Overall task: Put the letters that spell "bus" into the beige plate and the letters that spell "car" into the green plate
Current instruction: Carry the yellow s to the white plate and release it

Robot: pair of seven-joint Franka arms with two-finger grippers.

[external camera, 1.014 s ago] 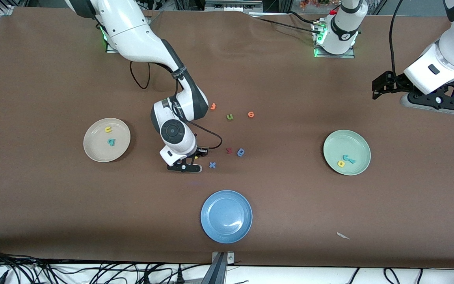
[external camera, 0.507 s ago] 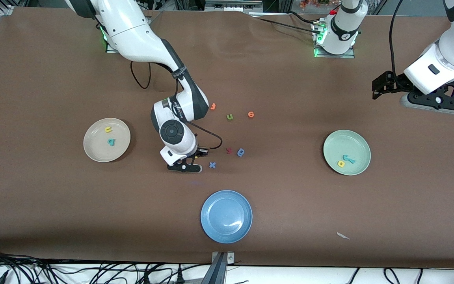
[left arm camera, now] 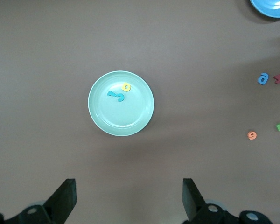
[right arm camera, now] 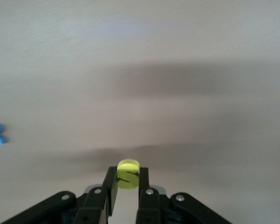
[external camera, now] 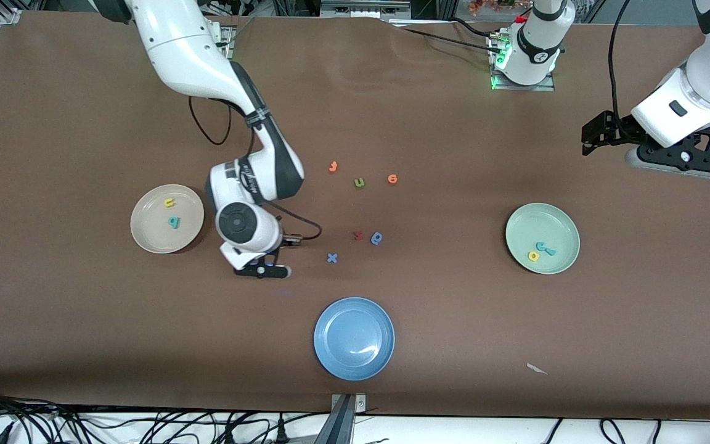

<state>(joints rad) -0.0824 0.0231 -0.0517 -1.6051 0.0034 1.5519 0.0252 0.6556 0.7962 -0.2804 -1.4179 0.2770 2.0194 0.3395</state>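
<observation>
The yellow s (right arm camera: 128, 173) is pinched tight in the right gripper (external camera: 261, 269), up over the brown table (external camera: 84, 320) between the beige plate (external camera: 148, 240) and the blue x (external camera: 331, 258). A second ago that gripper was closer to the x. The left gripper (left arm camera: 128, 200) waits wide apart above the green plate (external camera: 561, 219).

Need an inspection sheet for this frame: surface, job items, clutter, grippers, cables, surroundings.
Surface: brown table, a paper scrap.
Job's things: beige plate holds yellow u and teal b; green plate holds three letters.
Clutter: blue plate; six loose letters mid-table.
Grippers: right gripper shut on yellow s, above the table; left gripper open, waiting.
Cables: bundle along the table edge.
Surroundings: metal framing and equipment past the far table edge.
</observation>
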